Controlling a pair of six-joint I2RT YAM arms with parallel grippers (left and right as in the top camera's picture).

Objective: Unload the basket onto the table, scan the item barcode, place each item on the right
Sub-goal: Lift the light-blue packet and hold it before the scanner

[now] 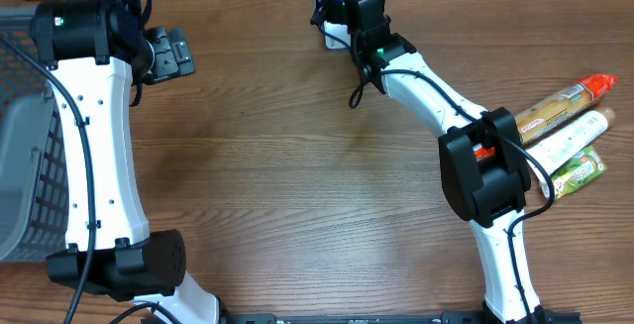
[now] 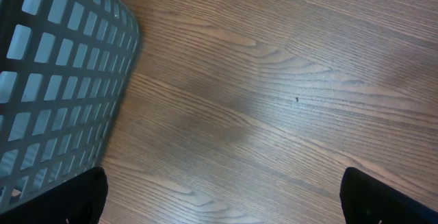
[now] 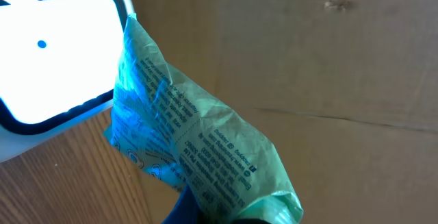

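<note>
Fine print covers the green packet point(image 3: 205, 155) — too blurred to read; no other text legible.

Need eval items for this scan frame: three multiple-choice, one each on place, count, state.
1. Where is the basket?
A. table's left edge
B. table's right edge
C. centre

2. How many pouches lie on the right side of the table?
A. one
B. three
C. five

3. The right gripper is:
A. open, empty
B. shut on the green packet
C. out of view

Answers:
1. A, overhead shows it at far left.
2. B, three lie side by side.
3. B, the wrist view shows the packet pinched beside the scanner.
</note>
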